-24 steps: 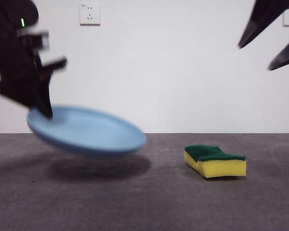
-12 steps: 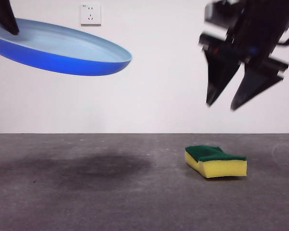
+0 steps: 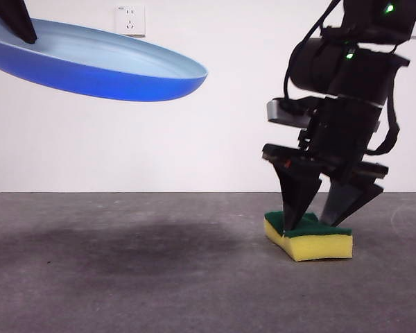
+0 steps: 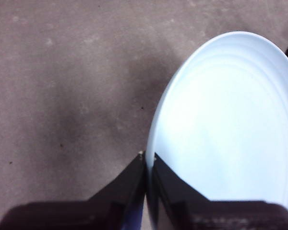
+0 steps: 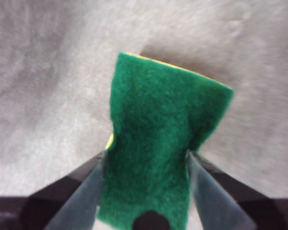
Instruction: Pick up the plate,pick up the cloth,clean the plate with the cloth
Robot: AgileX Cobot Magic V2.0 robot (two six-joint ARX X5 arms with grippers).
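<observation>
Both R claw jaws astride cloth.

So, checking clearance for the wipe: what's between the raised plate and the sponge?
Nothing: in the front view only open air and bare grey table separate the plate from the sponge.

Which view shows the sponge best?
Right wrist view: the sponge is in mid-frame, green face up, between the right pincer's open jaws. Front view shows its side, partly hidden. Left wrist view misses it.
</observation>
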